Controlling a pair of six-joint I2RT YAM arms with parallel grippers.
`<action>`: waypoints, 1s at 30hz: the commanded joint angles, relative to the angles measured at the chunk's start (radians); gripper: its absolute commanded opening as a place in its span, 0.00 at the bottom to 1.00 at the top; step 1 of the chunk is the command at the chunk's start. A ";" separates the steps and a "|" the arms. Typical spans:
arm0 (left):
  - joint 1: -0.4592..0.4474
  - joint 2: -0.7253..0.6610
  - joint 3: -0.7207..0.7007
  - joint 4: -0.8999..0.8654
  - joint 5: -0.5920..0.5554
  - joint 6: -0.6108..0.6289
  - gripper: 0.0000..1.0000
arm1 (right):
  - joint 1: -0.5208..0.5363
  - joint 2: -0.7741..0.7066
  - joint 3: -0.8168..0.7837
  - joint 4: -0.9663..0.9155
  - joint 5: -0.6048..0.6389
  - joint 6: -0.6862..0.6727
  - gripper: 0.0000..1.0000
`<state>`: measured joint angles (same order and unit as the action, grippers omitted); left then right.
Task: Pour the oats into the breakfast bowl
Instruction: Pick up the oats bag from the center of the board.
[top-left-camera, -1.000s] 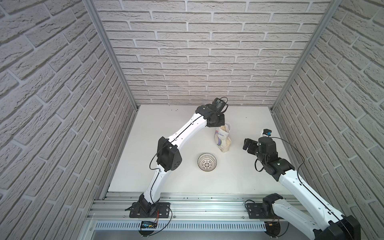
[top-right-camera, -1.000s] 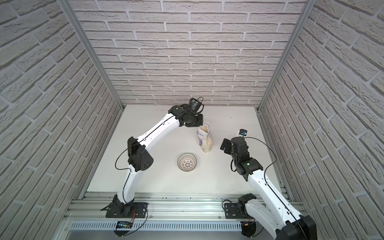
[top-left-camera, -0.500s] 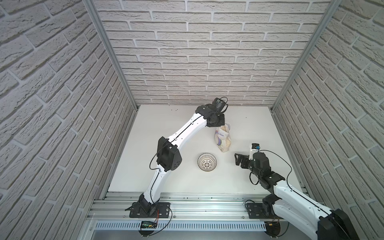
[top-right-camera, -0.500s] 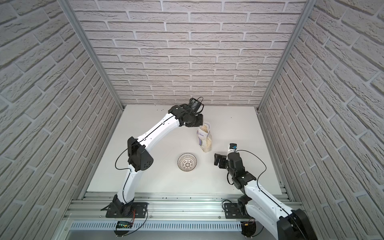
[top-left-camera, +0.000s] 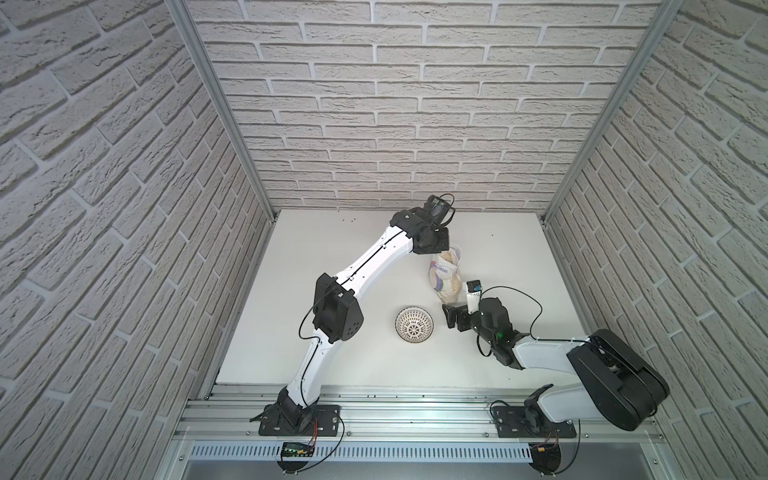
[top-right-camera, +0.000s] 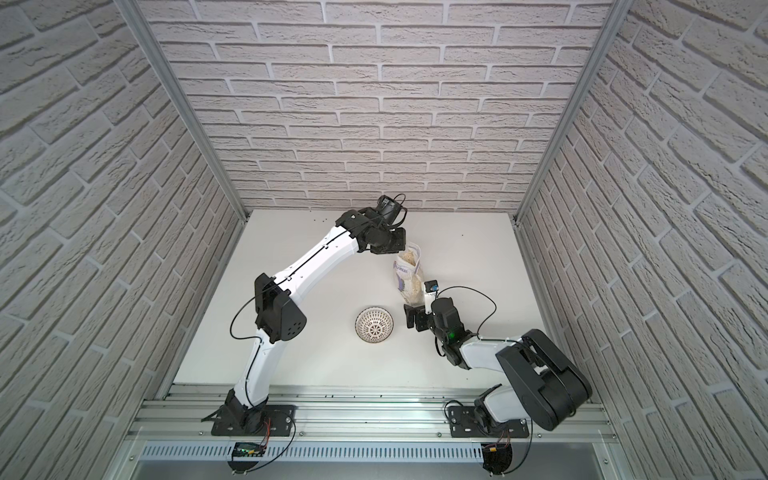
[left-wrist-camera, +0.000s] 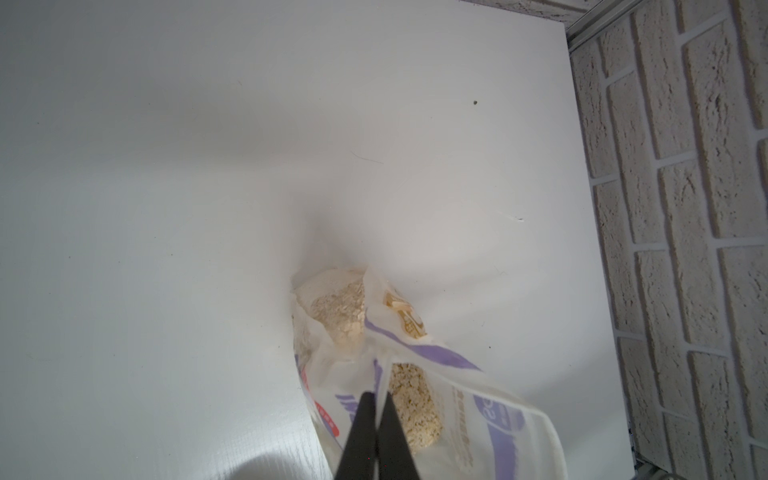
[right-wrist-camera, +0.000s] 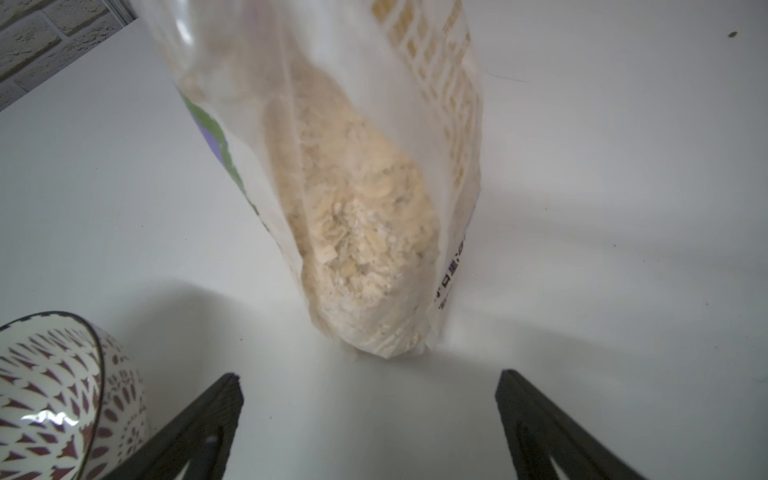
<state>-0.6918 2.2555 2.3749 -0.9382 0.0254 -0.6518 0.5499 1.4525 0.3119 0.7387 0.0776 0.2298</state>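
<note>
On the white table we found the clear, purple-printed bag of pale oats standing near the small white lattice-patterned bowl, our left gripper pinching the bag's top edge, our right gripper spread wide, empty, near its base.

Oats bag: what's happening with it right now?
The left pincer is shut on the top edge of the oats bag, holding it upright with its base on the white table. The right pincer is open, low beside the bag's base, not touching it. The breakfast bowl sits empty nearby; nothing poured yet.
</note>
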 joint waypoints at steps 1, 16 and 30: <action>0.008 0.008 0.024 -0.007 -0.003 0.000 0.00 | 0.005 0.061 0.051 0.179 0.008 -0.061 0.99; 0.022 0.022 0.023 -0.016 0.003 -0.032 0.00 | 0.004 0.372 0.152 0.469 0.018 -0.022 0.92; 0.042 -0.158 -0.113 0.065 0.001 -0.023 0.02 | 0.005 0.132 0.196 0.133 0.088 -0.091 0.03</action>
<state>-0.6662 2.2036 2.2967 -0.9298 0.0265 -0.6785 0.5503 1.6897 0.4610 0.9283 0.1280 0.2035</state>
